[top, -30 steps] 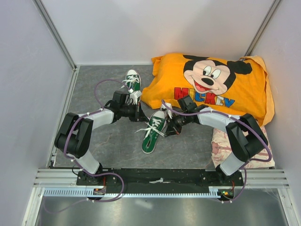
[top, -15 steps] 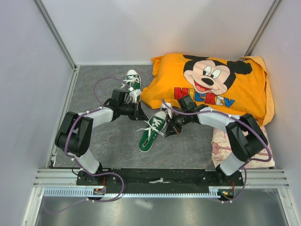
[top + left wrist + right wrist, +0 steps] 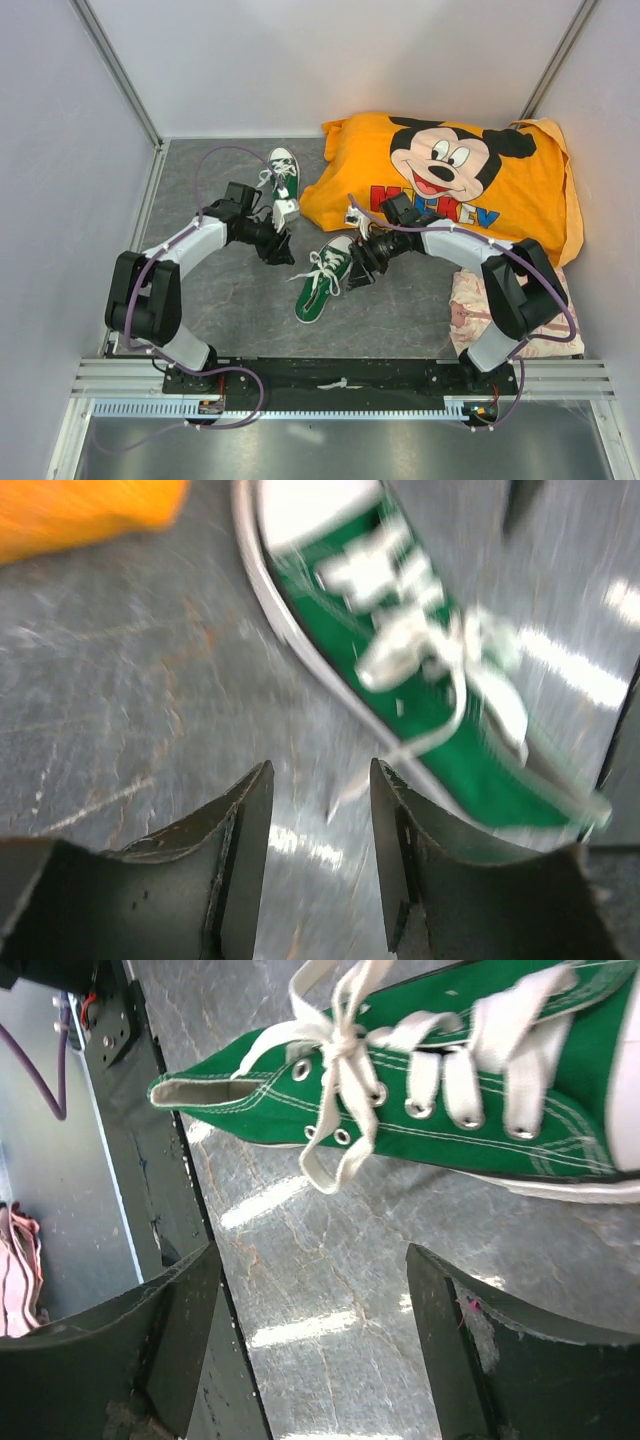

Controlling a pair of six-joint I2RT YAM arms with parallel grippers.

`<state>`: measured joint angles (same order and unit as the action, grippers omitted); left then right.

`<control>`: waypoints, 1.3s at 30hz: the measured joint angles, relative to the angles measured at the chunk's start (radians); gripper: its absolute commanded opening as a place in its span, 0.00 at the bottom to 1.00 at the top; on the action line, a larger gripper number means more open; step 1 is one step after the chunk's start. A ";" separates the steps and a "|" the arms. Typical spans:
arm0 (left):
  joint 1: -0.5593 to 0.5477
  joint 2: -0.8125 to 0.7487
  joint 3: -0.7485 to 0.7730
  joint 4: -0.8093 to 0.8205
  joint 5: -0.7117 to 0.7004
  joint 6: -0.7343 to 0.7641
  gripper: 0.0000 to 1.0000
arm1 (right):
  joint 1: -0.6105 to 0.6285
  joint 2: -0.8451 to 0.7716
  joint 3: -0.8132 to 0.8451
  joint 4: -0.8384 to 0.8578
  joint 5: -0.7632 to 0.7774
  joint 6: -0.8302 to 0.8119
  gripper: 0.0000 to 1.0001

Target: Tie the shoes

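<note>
Both grippers flank the near shoe (image 3: 322, 279), which lies on the table (image 3: 230, 310) with its toe toward the pillow (image 3: 450, 180); the far shoe (image 3: 281, 172) rests beside that pillow. Our left gripper (image 3: 279, 254) has jaws narrowly parted, our right gripper (image 3: 358, 268) wide, both empty. We judge this placing lets each reach a lace end by the knot (image 3: 341, 1044).

We see both arms bent sharply at the elbow and reaching inward toward each other, the left end effector (image 3: 276, 248) angled down and to the right, the right end effector (image 3: 362, 266) angled down and to the left. On the left, its two fingers (image 3: 245, 825) stand a narrow gap apart with nothing between them. On the right, we find them spread much wider, likewise gripping nothing.
</note>
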<state>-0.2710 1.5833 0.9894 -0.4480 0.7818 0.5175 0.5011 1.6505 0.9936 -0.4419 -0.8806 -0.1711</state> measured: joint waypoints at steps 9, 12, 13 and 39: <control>-0.118 -0.006 -0.068 -0.216 -0.119 0.378 0.48 | -0.117 0.001 0.017 -0.002 0.005 0.058 0.98; -0.230 -0.006 -0.103 -0.212 -0.146 0.381 0.48 | -0.156 0.001 0.025 -0.001 0.016 0.070 0.98; -0.273 -0.006 -0.108 -0.205 -0.157 0.373 0.47 | -0.167 0.001 0.025 0.000 0.022 0.072 0.98; 0.089 -0.266 0.240 -0.159 -0.041 -0.242 0.99 | -0.324 -0.237 0.075 -0.016 0.198 0.147 0.98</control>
<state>-0.1818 1.3178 1.2289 -0.6071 0.7410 0.2756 0.1768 1.4139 1.0687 -0.4576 -0.6827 -0.0242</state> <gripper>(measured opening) 0.991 0.982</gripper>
